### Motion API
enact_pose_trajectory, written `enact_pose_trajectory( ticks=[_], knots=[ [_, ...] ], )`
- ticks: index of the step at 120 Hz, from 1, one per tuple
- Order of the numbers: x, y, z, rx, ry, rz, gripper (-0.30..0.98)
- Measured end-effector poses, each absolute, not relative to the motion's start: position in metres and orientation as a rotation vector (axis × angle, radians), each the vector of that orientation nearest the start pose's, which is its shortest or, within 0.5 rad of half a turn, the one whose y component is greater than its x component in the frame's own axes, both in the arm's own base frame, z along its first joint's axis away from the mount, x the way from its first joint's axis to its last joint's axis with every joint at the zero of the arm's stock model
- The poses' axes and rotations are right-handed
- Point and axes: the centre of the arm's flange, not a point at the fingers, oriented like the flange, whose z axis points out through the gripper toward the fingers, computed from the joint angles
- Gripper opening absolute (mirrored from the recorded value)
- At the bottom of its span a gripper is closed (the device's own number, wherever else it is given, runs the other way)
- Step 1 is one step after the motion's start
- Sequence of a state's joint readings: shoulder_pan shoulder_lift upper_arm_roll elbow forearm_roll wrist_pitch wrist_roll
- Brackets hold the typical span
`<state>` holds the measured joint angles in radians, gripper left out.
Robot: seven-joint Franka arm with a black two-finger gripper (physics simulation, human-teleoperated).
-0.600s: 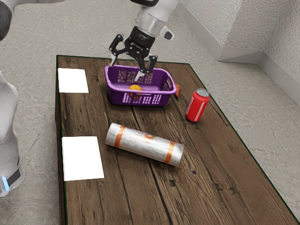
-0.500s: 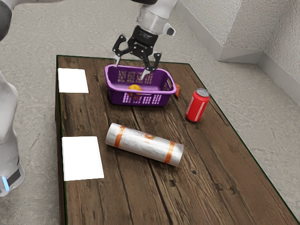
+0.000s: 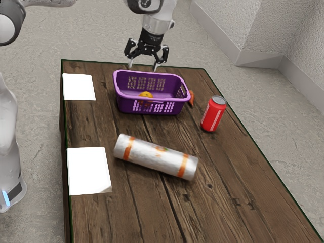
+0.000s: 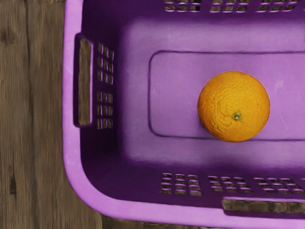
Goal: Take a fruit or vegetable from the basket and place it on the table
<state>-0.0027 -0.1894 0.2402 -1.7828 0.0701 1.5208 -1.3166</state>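
Presently, the pincer (image 3: 143, 67) is near the purple plastic basket (image 3: 124, 105), higher than its rim, and its two fingers are spread, with nothing between them. The orange (image 4: 233, 106) lies inside the basket, upon the floor of it. On the wooden bench (image 3: 228, 202), a red can (image 3: 212, 115) stands upright, and a silver roll with orange bands (image 3: 154, 156) lies on its side, apart from the basket.
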Motion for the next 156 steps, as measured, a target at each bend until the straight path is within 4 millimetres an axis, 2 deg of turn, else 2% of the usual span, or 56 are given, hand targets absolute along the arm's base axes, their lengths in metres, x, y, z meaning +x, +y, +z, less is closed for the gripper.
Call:
enact_pose_trajectory(
  ticks=[29,40,54,65,74,82,104,117,156],
  knots=[
    [0.471,0.141,0.562,-2.283,-2.087,0.071,0.69],
    [0.470,0.152,0.556,-2.293,-2.104,0.052,0.69],
    [0.464,0.185,0.554,-2.262,-2.168,0.032,0.69],
    [0.477,0.194,0.547,-2.266,-2.158,0.030,0.69],
    [0.495,0.194,0.546,-2.287,-2.133,0.013,0.69],
    [0.502,0.191,0.541,-2.310,-2.120,0.004,0.69],
    [0.493,0.183,0.500,-2.351,-2.120,0.050,0.69],
    [0.497,0.184,0.485,-2.363,-2.124,0.047,0.69],
    [0.504,0.196,0.475,-2.377,-2.149,-0.002,0.69]
  ],
)
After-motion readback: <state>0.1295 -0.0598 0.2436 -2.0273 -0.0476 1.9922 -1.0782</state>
